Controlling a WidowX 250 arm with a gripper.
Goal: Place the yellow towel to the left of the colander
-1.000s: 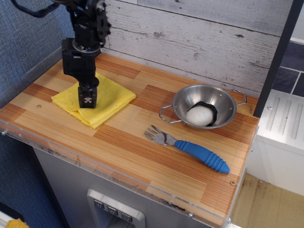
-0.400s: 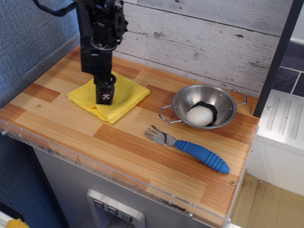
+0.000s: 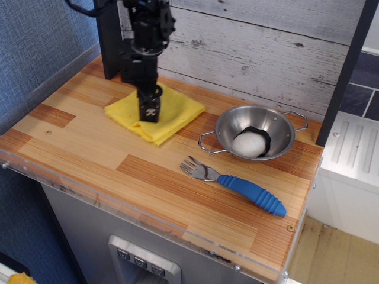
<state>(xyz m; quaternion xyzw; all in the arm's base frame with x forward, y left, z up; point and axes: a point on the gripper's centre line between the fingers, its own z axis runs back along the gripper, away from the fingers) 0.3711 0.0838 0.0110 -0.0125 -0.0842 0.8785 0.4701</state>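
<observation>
The yellow towel (image 3: pixel 169 115) lies folded on the wooden counter, its right edge a short way left of the colander (image 3: pixel 256 132). The colander is a shiny steel bowl with two wire handles and holds a white ball on a black piece. My black gripper (image 3: pixel 149 112) points straight down onto the middle of the towel, its fingers close together and pressed into the cloth.
A fork with a blue handle (image 3: pixel 235 183) lies in front of the colander. A grey plank wall runs along the back. The counter (image 3: pixel 89 148) ends at a clear front lip; a white rack (image 3: pixel 355 154) stands to the right.
My gripper has moved right and toward the back wall, dragging the yellow towel with it from the counter's left part to near the colander.
</observation>
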